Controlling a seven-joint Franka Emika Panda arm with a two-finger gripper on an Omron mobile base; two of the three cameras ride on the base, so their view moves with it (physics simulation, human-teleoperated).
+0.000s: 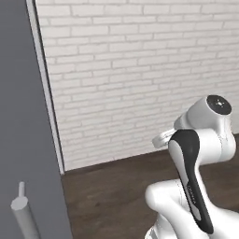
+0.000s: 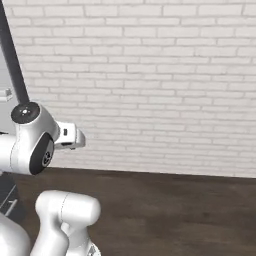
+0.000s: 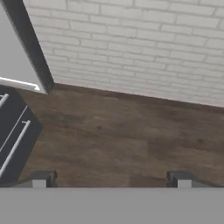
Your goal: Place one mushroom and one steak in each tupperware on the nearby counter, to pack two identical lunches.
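My gripper point(image 3: 111, 179) hangs over bare dark wooden floor point(image 3: 118, 135) and looks toward a white brick wall point(image 3: 131, 43). Its two fingertips point(image 3: 39, 179) stand far apart with nothing between them, so it is open. The arm's white upper links point(image 1: 205, 135) are folded close above the base point(image 2: 35, 140). The mushroom, the steak, the tupperware and the counter are out of view.
A tall grey panel point(image 1: 23, 116) with a pale bar handle point(image 1: 23, 214) stands close on the left, its dark edge point(image 2: 12, 55) running up the wall. Dark drawer fronts with light handles point(image 3: 13, 144) sit low on the left. The floor point(image 2: 175, 210) stretches to the brick wall point(image 1: 140, 70).
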